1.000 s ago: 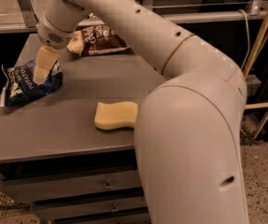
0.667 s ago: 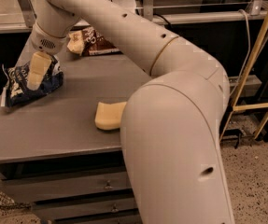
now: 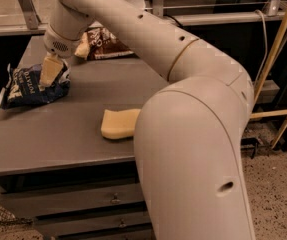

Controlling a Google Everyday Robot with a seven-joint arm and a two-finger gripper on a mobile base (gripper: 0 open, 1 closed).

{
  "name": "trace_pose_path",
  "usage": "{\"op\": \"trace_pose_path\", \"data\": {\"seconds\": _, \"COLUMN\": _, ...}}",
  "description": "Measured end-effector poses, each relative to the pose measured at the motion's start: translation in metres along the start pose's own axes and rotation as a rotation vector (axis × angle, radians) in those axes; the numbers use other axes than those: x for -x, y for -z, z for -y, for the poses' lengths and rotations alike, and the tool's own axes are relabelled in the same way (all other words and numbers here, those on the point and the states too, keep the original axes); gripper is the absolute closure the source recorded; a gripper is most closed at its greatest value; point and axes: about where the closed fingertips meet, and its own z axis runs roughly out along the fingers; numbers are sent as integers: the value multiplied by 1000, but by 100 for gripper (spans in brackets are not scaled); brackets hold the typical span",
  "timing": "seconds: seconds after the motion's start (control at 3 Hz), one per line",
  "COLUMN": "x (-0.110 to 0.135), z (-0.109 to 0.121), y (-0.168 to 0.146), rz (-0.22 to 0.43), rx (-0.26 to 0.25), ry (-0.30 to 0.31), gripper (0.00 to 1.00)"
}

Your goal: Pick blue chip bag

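Camera view: one gripper (image 3: 50,72) at one blue chip bag (image 3: 25,87), grip state indiscernible; one brown chip bag (image 3: 107,45) and one yellow sponge (image 3: 119,124) on the table (image 3: 58,141).

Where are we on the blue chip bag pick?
Done: approach; the tool is down at the blue chip bag, near the left edge of the table. In hand: making the grasp; whether it has a grip is unclear. Left: lifting, since the bag lies on the table.

The one camera looked down at the table (image 3: 58,139) from up high, close behind the robot's arm (image 3: 198,129). The gripper (image 3: 50,72) sat far left, over the blue chip bag (image 3: 25,88).
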Motion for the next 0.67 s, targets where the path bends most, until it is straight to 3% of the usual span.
{"op": "trace_pose_path", "data": {"seconds": 0.33, "x": -10, "z": 3, "y": 27, "rz": 19, "rx": -50, "ry": -20, "gripper": 64}}
{"op": "trace_pose_path", "data": {"seconds": 0.67, "x": -13, "z": 0, "y": 59, "rz": 110, "rx": -109, "ry": -18, "gripper": 87}}
